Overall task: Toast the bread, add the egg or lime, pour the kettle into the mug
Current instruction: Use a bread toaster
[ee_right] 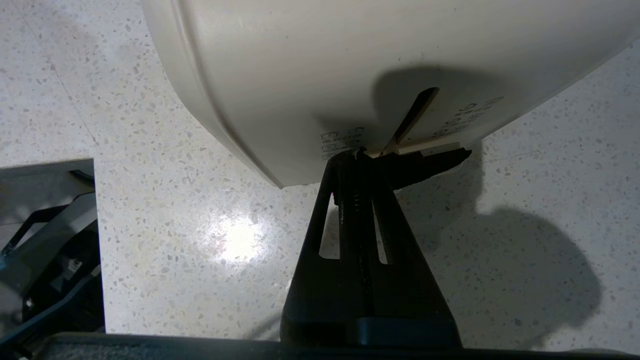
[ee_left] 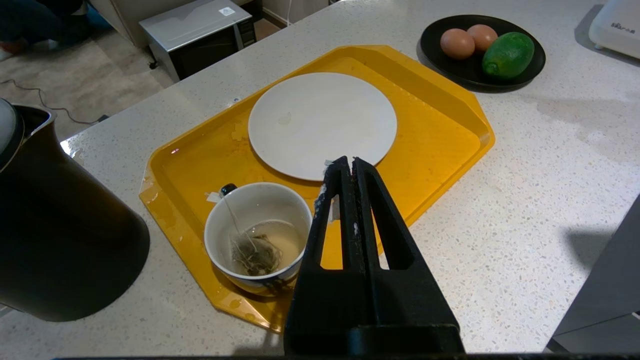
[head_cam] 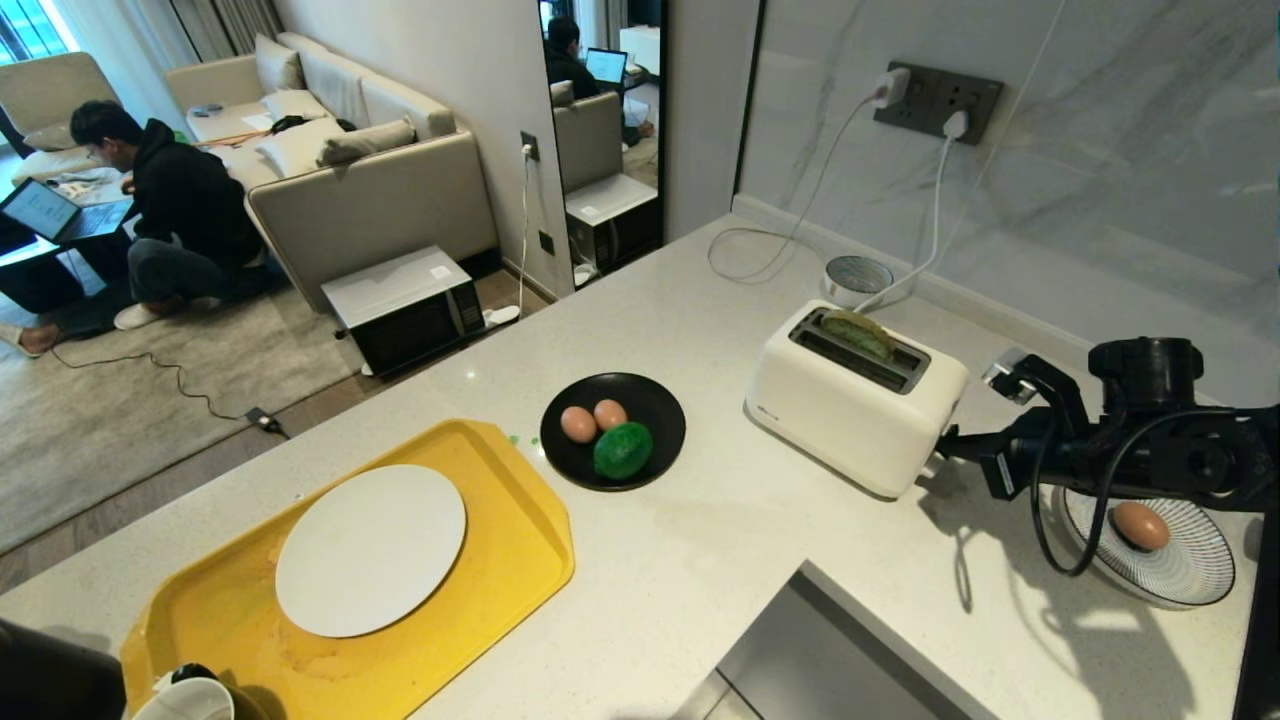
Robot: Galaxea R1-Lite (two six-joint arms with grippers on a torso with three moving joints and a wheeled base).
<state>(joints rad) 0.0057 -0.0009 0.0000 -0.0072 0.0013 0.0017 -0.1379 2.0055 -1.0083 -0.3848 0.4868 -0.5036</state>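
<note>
Pressed together with nothing between them, the jaws of the right gripper sit against the end face of the white toaster, right at its lever slot, low down near the bench. In the head view the right arm reaches in from the right side toward that same end of the toaster. The bread, pale green with a brown crust, stands in the toaster's slot with its top edge showing above the opening.

Jaws of the left gripper are likewise shut on nothing, and are held high, short of the white plate that lies on the yellow tray, pointing toward it. The mug stands on the same tray just beside the plate, with a tea bag and a little liquid inside. The black kettle stands on the bench just off the tray, near the mug.

A black dish between tray and toaster holds two eggs touching each other, with the lime against them. A third egg lies in a striped bowl at the right, below the right arm. Beyond the bench, a person sits on the floor at a laptop.
</note>
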